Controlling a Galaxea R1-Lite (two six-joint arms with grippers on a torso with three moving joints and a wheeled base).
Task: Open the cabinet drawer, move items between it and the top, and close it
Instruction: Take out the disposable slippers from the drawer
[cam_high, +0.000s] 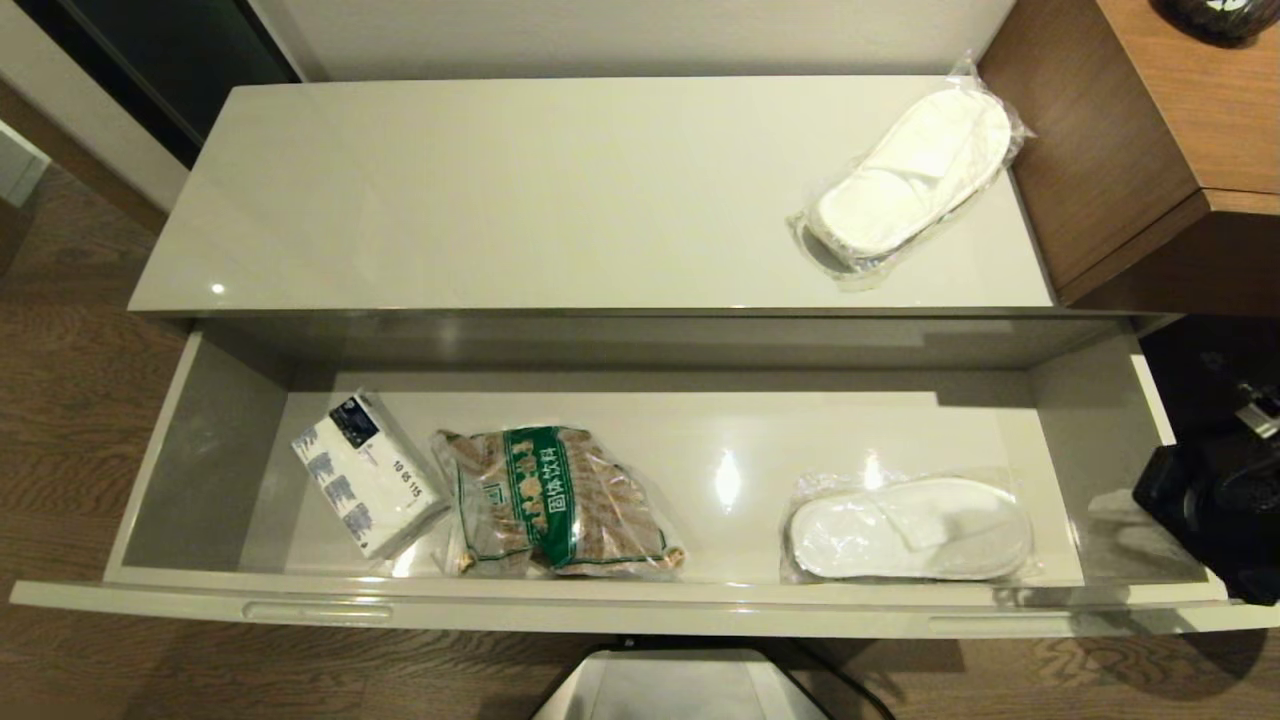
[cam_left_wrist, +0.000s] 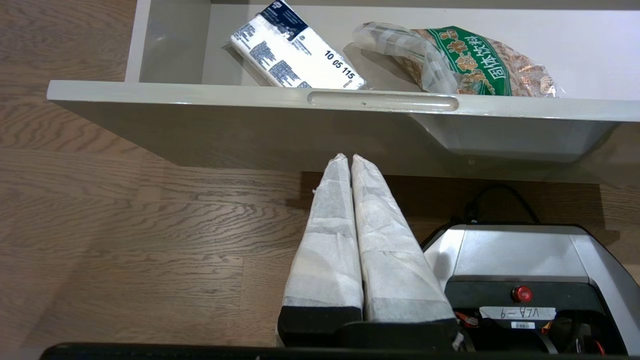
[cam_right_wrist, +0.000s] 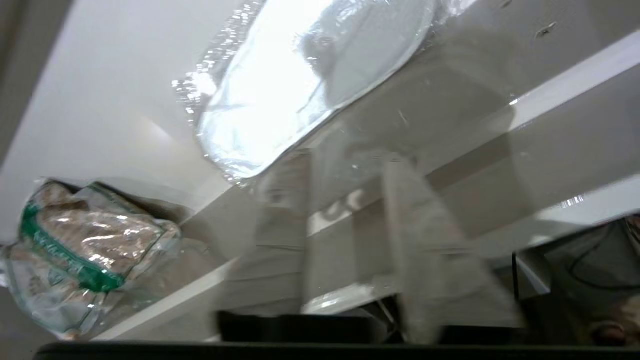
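The cabinet drawer (cam_high: 640, 612) stands pulled out. One bagged white slipper (cam_high: 905, 527) lies flat in the drawer's right part. The other bagged slipper (cam_high: 905, 175) rests on the top (cam_high: 500, 200) near its right end. My right gripper (cam_right_wrist: 347, 162) is open and empty, hovering inside the drawer's front rim (cam_right_wrist: 560, 80), right of the slipper (cam_right_wrist: 310, 75) there; its black arm (cam_high: 1215, 500) and pale fingers show in the head view, at the drawer's right end. My left gripper (cam_left_wrist: 348, 159) is shut on nothing, low in front of the drawer front (cam_left_wrist: 320, 100), below a notch (cam_left_wrist: 382, 100).
A white-and-blue tissue pack (cam_high: 368, 488) and a clear bag of brown pieces with a green label (cam_high: 555, 505) lie in the drawer's left half. A brown wood-grain desk (cam_high: 1150, 130) rises right of the cabinet. My base (cam_high: 680, 685) sits under the drawer front.
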